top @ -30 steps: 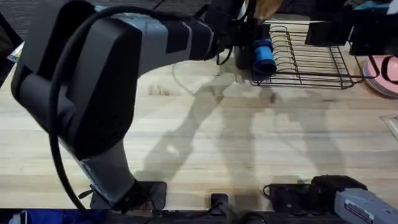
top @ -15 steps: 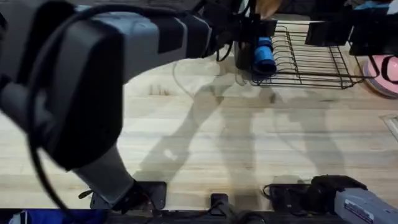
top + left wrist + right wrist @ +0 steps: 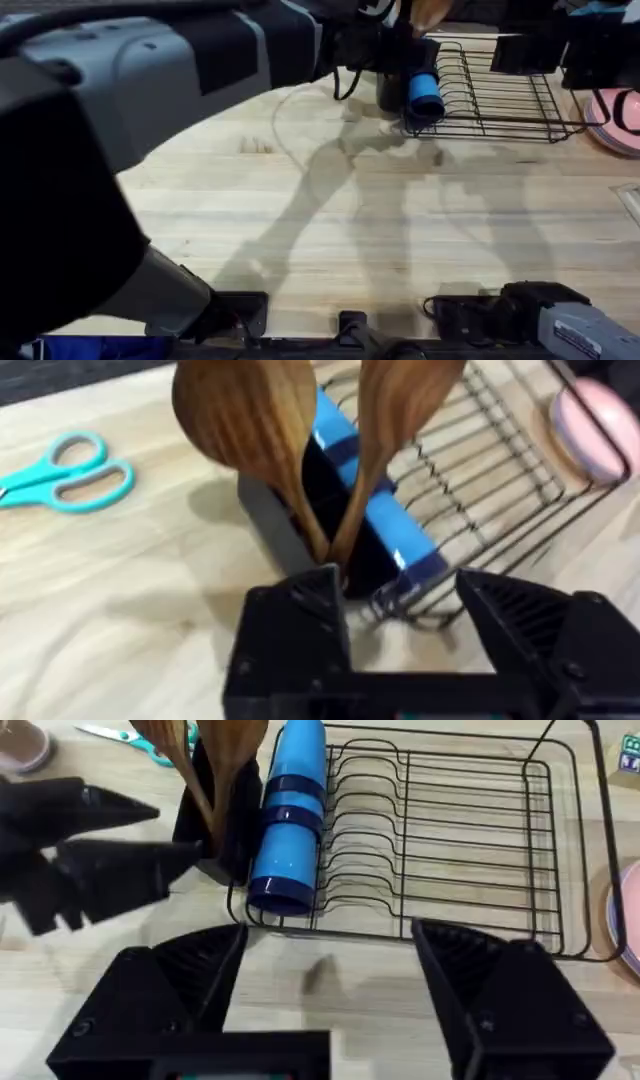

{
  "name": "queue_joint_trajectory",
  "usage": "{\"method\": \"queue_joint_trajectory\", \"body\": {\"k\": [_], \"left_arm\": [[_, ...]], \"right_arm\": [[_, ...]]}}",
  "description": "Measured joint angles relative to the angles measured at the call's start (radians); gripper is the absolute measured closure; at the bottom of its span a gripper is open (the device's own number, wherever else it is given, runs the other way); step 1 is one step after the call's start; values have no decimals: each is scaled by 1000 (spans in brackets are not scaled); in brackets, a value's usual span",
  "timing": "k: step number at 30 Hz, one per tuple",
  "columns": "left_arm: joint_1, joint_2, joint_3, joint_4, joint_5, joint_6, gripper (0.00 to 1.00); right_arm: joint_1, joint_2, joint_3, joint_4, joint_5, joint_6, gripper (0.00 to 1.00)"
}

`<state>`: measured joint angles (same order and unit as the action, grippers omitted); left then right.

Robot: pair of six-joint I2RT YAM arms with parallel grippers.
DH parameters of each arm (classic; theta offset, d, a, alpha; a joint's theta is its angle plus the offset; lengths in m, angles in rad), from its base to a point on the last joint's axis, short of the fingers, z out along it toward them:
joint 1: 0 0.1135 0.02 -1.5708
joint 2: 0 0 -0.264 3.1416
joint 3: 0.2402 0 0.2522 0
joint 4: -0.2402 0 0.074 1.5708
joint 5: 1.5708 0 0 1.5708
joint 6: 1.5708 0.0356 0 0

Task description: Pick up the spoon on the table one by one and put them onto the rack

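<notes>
Both brown wooden spoons standing in tall black utensil cup at end of black wire rack. My left fingers apart, empty, close to cup. Right fingers apart. Risk: retreating left arm clips handles, tips cup onto light wooden desk.

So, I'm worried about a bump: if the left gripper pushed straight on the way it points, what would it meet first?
Most likely the black utensil cup holding the two wooden spoons. It sits directly ahead of the open left gripper, with the blue cylinder just beside it. Depth is hard to judge.
</notes>
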<state>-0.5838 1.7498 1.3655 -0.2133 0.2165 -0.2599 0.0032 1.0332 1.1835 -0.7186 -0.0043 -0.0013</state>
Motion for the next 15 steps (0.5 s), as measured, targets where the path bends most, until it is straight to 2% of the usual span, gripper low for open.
{"method": "queue_joint_trajectory", "body": {"k": [8, 11, 15], "left_arm": [[18, -128, 0, -208, -76, 75, 80], [59, -197, 0, -279, -93, 85, 11], [129, -279, 0, -401, -109, 90, 6]], "right_arm": [[0, 0, 0, 0, 0, 0, 3], [0, 0, 0, 0, 0, 0, 3], [0, 0, 0, 0, 0, 0, 3]]}}
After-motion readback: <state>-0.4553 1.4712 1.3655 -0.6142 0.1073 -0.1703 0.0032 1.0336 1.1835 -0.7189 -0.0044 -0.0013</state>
